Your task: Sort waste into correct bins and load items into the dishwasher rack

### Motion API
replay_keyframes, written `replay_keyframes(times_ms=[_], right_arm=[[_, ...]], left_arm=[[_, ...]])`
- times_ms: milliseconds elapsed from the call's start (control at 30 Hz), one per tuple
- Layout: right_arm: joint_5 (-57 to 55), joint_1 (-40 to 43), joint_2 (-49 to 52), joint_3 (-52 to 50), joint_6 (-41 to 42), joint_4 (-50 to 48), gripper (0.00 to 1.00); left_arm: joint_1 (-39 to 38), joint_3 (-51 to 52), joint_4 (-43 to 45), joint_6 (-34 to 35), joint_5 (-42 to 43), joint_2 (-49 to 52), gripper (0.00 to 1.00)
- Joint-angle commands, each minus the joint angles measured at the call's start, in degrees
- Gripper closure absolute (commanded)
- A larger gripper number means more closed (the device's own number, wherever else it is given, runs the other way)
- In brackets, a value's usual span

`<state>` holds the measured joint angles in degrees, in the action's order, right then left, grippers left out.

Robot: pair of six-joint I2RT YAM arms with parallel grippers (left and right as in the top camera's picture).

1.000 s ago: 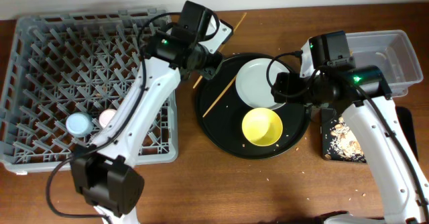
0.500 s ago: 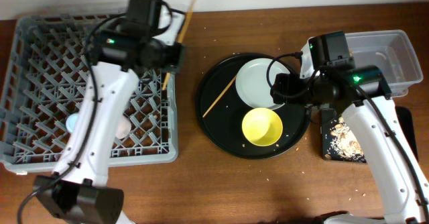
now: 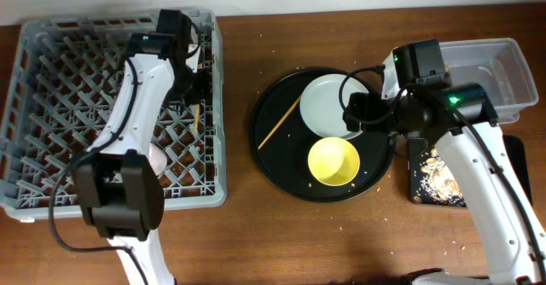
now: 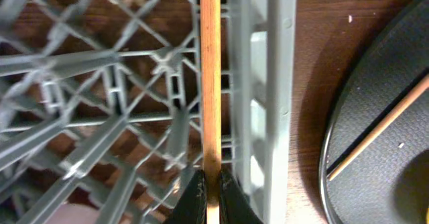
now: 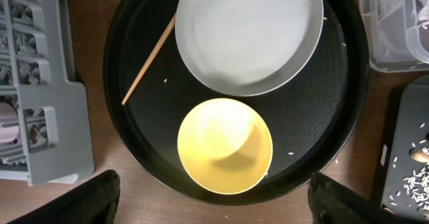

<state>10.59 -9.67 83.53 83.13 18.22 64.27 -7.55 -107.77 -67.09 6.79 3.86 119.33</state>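
Left gripper (image 4: pixel 210 196) is closed narrowly on one chopstick (image 4: pixel 210 83), which it holds inside the rack (image 4: pixel 271 83), just beside the wall facing the round black tray (image 3: pixel 281 172). The long axis of this chopstick runs parallel to that wall. It lies crosswise between the fingertips over the lattice floor; whether it touches the pegs cannot be told. Past the wall, a strip of table (image 3: pixel 235 106) separates rack and round black tray. On that tray a second chopstick (image 3: pixel 280 123) lies diagonally, its lower end toward the rack and its upper end near the plate (image 3: pixel 328 106). The yellow bowl (image 3: pixel 333 161) sits just beside the plate. Right gripper (image 5: pixel 214 184) hangs above both, fingers spread wide and holding nothing. Beyond the round tray stand the clear tub (image 3: pixel 503 72) and the flat black tray (image 3: pixel 418 191), which holds crumbs (image 3: pixel 439 178).
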Motion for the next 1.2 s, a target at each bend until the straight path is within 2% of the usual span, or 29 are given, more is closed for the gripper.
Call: replay_keyframes(times_ms=[0,33,67,167,233,300,333,433,633,767,867,933,1033,1167], right_arm=[[-0.5,0.0,0.11,0.22,0.28,-0.13,0.09],[-0.5,0.0,0.11,0.22,0.28,-0.13,0.09],[-0.48,0.0,0.11,0.22,0.28,-0.11,0.09],[-0.5,0.0,0.11,0.22,0.28,-0.11,0.09],[-0.5,0.0,0.11,0.22,0.26,0.17,0.09],[-0.5,0.0,0.11,0.2,0.28,0.52,0.09],[-0.5,0.0,0.11,0.17,0.26,0.52,0.09],[-0.5,0.0,0.11,0.17,0.26,0.52,0.08],[-0.5,0.0,0.11,0.11,0.26,0.5,0.05],[-0.5,0.0,0.15,0.02,0.28,0.48,0.04],[-0.48,-0.02,0.15,0.02,0.28,0.57,0.04],[-0.5,0.0,0.15,0.02,0.28,0.66,0.04],[-0.5,-0.02,0.15,0.02,0.28,0.66,0.04],[-0.5,0.0,0.15,0.02,0.28,0.66,0.04]], left_arm=[[-1.01,0.17,0.2,0.52,2.8,4.5,0.94],[-1.07,0.17,0.15,0.48,2.56,4.85,0.8],[-0.9,-0.37,-1.11,0.52,2.6,4.57,0.72],[-1.11,-10.16,-7.87,0.48,2.6,0.79,0.69],[-4.31,-12.11,-7.54,0.42,2.6,-1.62,0.69],[-11.21,-10.1,-3.39,-4.22,2.56,-1.09,0.69],[-14.53,-7.23,-0.24,-8.92,1.97,-0.9,0.69],[-20.65,2.71,9.97,-16.0,-0.68,-0.81,0.69],[-24.11,19.82,32.28,-16.74,-5.6,-0.74,0.66],[-24.2,24.61,36.39,-16.74,-3.63,-0.46,0.66],[-24.17,24.65,35.93,-16.7,-3.17,2.19,0.67],[-24.17,24.61,34.67,-16.7,-3.21,2.91,0.85],[-24.17,20.44,28.92,-16.5,-3.23,2.21,1.0],[-22.6,4.15,12.79,-10.12,-6.78,0.85,1.0]])
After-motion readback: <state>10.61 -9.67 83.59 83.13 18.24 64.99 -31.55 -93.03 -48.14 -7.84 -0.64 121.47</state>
